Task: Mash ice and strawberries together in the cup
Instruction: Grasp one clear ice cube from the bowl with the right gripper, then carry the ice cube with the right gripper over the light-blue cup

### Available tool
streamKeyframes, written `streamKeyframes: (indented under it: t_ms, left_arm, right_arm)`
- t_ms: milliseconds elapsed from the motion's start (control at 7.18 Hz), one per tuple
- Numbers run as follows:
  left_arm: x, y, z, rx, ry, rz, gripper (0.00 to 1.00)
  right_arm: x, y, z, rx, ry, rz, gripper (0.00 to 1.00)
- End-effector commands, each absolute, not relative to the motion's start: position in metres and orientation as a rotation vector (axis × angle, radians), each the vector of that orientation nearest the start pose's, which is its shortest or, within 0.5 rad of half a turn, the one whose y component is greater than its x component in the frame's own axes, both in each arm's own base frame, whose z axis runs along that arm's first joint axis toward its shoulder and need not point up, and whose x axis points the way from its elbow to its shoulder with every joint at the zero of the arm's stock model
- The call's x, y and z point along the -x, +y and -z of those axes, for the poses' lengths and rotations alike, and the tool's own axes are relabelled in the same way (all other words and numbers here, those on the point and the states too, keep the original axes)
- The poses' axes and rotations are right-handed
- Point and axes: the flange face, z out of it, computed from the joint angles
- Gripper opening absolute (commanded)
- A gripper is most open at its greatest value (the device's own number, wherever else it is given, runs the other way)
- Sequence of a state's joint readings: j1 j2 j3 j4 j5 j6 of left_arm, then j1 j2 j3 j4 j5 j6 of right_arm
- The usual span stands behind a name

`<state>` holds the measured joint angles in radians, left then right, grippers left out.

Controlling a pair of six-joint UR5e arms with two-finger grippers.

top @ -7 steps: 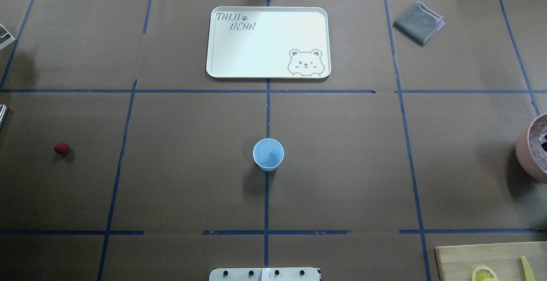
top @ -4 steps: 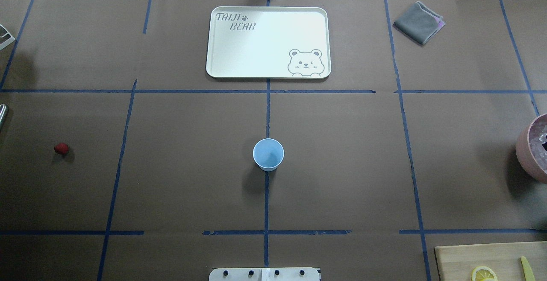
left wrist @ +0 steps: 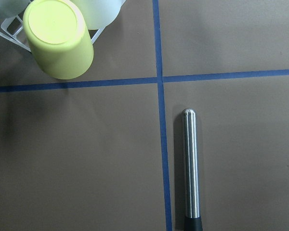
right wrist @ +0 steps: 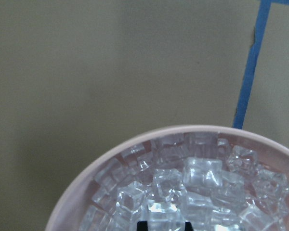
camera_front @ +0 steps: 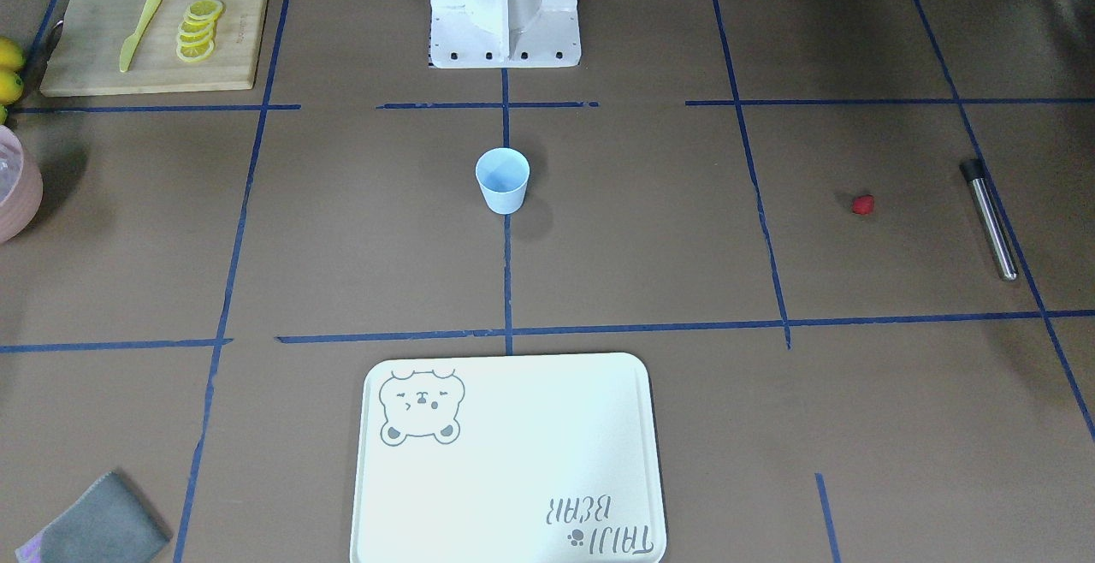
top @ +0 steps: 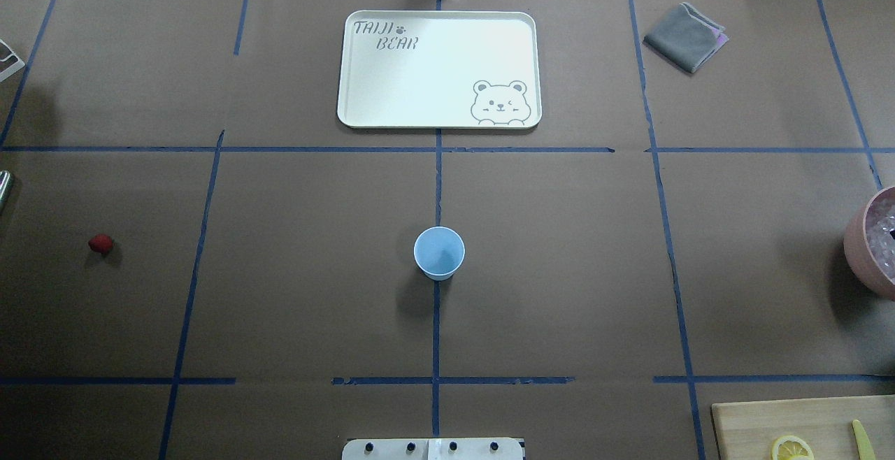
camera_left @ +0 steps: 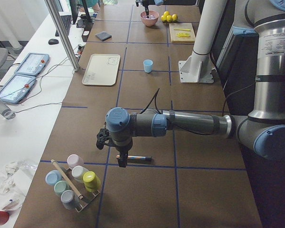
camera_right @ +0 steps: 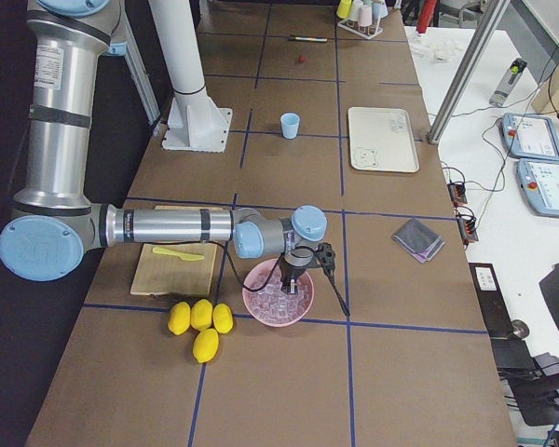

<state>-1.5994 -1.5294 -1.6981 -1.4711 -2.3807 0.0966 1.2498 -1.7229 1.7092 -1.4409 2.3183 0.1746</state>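
Closest to my base, off to the right, the cutting board (top: pixel 748 425) carries lemon slices (top: pixel 791 448) and a yellow knife (top: pixel 862 439).

A step further out, the cup (top: pixel 439 253) stands upright on the centre tape line, with neither arm near it. In the same band, well off to the left, the strawberry (top: pixel 101 243) lies alone on the brown paper. Past it, at the table's left end, the metal rod (camera_front: pixel 990 219) lies flat. My left gripper (camera_left: pixel 121 162) hangs pointing down over one end of it. The left wrist camera shows the rod and some cups on a rack, but not the fingers, so I cannot tell whether they are apart or together.

At the right end, the pink bowl (camera_right: pixel 261 315) is heaped with ice (right wrist: pixel 197 190), and all the ice I can see is in there. My right gripper (camera_right: pixel 293 285) is dipped into the pile. The right wrist camera catches only dark tips at its bottom edge among the cubes, so I cannot tell whether they clamp one.

Farthest away, the bear tray (top: pixel 363 107) lies on the centre line, and a folded grey cloth (top: pixel 684 36) lies to its right.
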Motion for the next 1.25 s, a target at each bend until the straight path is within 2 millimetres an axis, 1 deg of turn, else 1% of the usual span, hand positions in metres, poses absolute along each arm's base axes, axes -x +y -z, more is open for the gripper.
streamKeyframes:
  t_ms: [0, 139, 279, 418, 557, 697, 836, 976, 1115]
  left_arm:
    - [0.074, -0.470, -0.623, -0.038, 0.809, -0.059, 1.00]
    - [0.075, -0.470, -0.624, -0.037, 0.809, -0.057, 1.00]
    - [0.075, -0.470, -0.624, -0.037, 0.809, -0.057, 1.00]
    - [0.075, -0.470, -0.623, -0.039, 0.809, -0.057, 1.00]
    - [0.075, -0.470, -0.622, -0.040, 0.809, -0.058, 1.00]
    - [0.074, -0.470, -0.621, -0.041, 0.809, -0.060, 1.00]
    - [0.074, -0.470, -0.621, -0.041, 0.809, -0.060, 1.00]
    - [0.074, -0.470, -0.621, -0.041, 0.809, -0.060, 1.00]
    - [0.074, -0.471, -0.620, -0.044, 0.809, -0.061, 1.00]
  right_arm:
    - [0.033, -0.444, -0.606, -0.036, -0.768, 0.121, 0.00]
    - [0.019, -0.446, -0.576, -0.101, -0.780, 0.112, 0.00]
    - [0.016, -0.447, -0.542, -0.159, -0.795, 0.115, 0.00]
    - [0.018, -0.454, -0.515, -0.205, -0.804, 0.118, 0.00]
    - [0.023, -0.472, -0.490, -0.219, -0.822, 0.064, 0.00]
    - [0.060, -0.491, -0.454, -0.214, -0.858, 0.052, 0.00]
    - [0.109, -0.505, -0.418, -0.199, -0.896, 0.070, 0.00]
    - [0.152, -0.505, -0.389, -0.171, -0.930, 0.074, 0.00]
    - [0.203, -0.505, -0.348, -0.121, -0.974, 0.025, 0.00]
